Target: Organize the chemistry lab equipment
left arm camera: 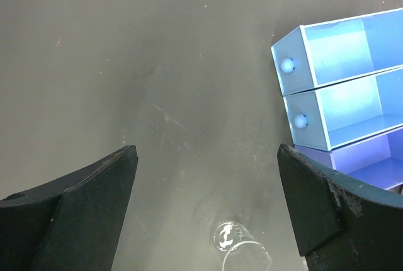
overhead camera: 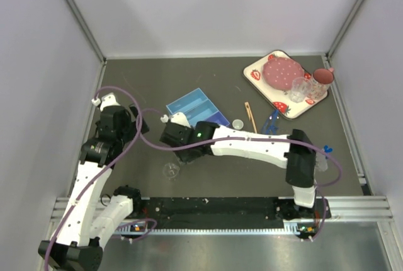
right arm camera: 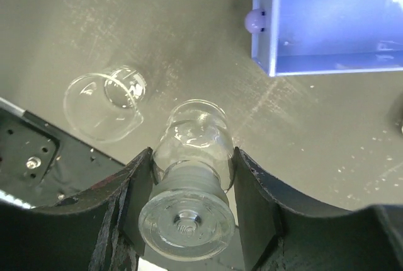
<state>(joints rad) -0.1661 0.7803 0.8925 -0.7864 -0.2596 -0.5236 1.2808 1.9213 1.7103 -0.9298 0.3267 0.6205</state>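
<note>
My right gripper (right arm camera: 193, 157) is shut on a small clear glass bottle (right arm camera: 192, 133) with a round stopper, holding it well above the table. In the top view this gripper (overhead camera: 169, 137) hangs in front of a blue compartment box (overhead camera: 196, 108). A clear beaker (right arm camera: 104, 104) stands upright to the left of the held bottle. My left gripper (left arm camera: 208, 157) stands wide open with nothing between its fingers, and the same beaker (left arm camera: 242, 246) stands on the table below its jaws. Thin wooden tongs (overhead camera: 250, 116), a small clear dish (overhead camera: 237, 123) and blue pieces (overhead camera: 272, 123) lie right of the box.
A white strawberry-print tray (overhead camera: 315, 104) with a pink plate (overhead camera: 282, 72) and glasses sits at the back right. The blue box (left arm camera: 352, 88) is close to my left gripper's right finger. A black rail (overhead camera: 220, 207) runs along the near edge. Grey walls close in three sides.
</note>
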